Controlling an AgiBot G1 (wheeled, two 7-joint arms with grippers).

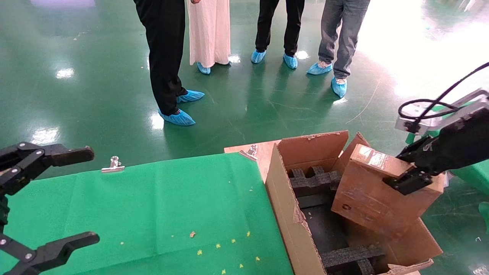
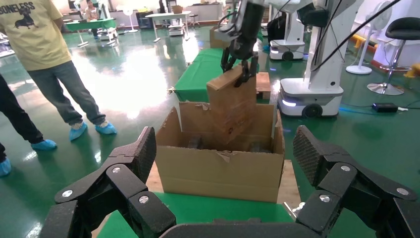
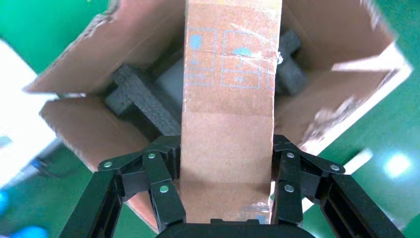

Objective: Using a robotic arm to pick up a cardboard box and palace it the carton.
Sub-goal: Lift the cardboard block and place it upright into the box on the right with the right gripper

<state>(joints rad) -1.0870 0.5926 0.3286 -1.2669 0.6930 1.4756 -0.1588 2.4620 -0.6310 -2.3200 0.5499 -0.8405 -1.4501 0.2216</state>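
My right gripper (image 1: 414,170) is shut on the small brown cardboard box (image 1: 376,191) and holds it tilted, its lower end dipping into the open carton (image 1: 284,206). In the right wrist view the box (image 3: 230,124) stands between my two fingers (image 3: 163,188), with black foam blocks (image 3: 138,96) in the carton below. The left wrist view shows the carton (image 2: 218,171) ahead with the box (image 2: 233,101) and the right gripper (image 2: 240,62) above it. My left gripper (image 1: 57,198) is open and empty over the green table at the near left.
A green cloth (image 1: 153,214) covers the table, held by metal clips (image 1: 113,165). Several people in blue shoe covers (image 1: 177,117) stand on the green floor beyond. Small yellow crumbs (image 1: 217,246) lie on the cloth. Another white robot base (image 2: 309,89) stands behind the carton.
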